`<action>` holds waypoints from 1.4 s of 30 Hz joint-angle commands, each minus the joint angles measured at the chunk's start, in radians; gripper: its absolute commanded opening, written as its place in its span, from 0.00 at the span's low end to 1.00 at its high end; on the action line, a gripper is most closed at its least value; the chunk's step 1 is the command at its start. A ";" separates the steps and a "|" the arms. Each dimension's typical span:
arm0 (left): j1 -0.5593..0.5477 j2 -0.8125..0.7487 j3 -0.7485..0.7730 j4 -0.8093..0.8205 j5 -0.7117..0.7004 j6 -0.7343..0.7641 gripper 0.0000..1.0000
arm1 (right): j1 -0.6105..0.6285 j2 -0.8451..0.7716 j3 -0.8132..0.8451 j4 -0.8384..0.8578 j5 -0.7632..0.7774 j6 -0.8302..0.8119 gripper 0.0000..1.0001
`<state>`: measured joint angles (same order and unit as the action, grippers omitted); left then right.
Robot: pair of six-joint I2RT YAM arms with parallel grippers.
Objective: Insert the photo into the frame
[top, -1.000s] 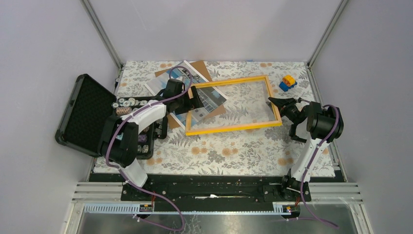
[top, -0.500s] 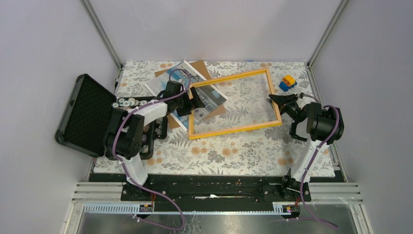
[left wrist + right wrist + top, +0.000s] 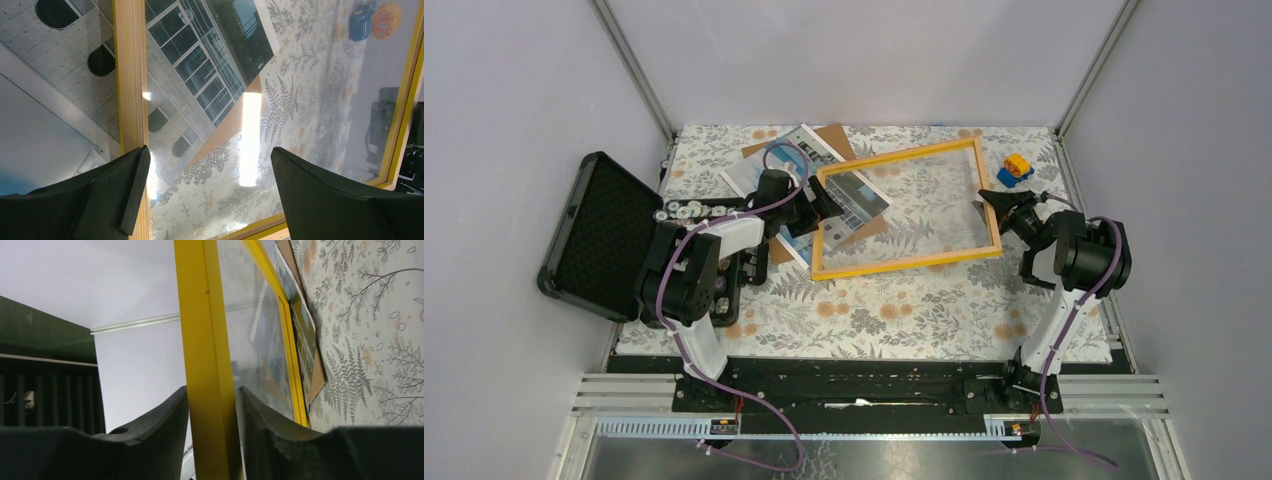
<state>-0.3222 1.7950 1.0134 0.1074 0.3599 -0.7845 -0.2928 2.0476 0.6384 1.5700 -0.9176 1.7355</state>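
The yellow-orange frame (image 3: 904,262) with its clear pane lies mid-table, its right side raised. My right gripper (image 3: 990,206) is shut on the frame's right bar; in the right wrist view the bar (image 3: 202,340) is pinched between both fingers of the gripper (image 3: 212,396). The photo (image 3: 759,172) lies on the brown backing board (image 3: 836,137) at back left, partly under the frame's left end. My left gripper (image 3: 820,204) is open over the frame's left bar. In the left wrist view the gripper (image 3: 210,160) is empty, over the bar (image 3: 131,75) and the photo (image 3: 190,65).
An open black case (image 3: 594,235) with trays of small parts (image 3: 686,211) stands at the left, close to the left arm. A blue and orange toy (image 3: 1015,168) sits at back right, behind the right gripper. Enclosure walls and rails bound the floral cloth (image 3: 904,310).
The right gripper has lifted the frame's right side and the frame has turned a little. The left gripper has moved slightly lower, staying open at the frame's left bar.
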 commanded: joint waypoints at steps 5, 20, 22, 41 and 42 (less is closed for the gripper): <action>-0.034 0.045 -0.056 -0.023 0.111 -0.062 0.99 | 0.046 -0.110 0.013 0.114 -0.028 0.145 0.50; -0.033 0.055 -0.074 0.028 0.149 -0.088 0.99 | 0.067 -0.183 -0.016 0.113 -0.032 0.193 0.37; -0.034 0.057 -0.080 0.047 0.158 -0.095 0.99 | 0.067 -0.180 -0.014 0.113 -0.038 0.186 0.45; -0.120 0.048 0.007 0.015 0.101 0.008 0.99 | 0.072 -0.165 -0.016 0.112 -0.053 0.151 0.68; -0.122 0.053 0.013 0.017 0.111 0.008 0.99 | 0.072 -0.165 -0.017 0.112 -0.053 0.152 0.68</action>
<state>-0.3779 1.8107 1.0023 0.1921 0.4011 -0.7860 -0.2596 1.8996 0.6270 1.5452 -0.9031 1.9076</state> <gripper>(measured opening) 0.989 0.678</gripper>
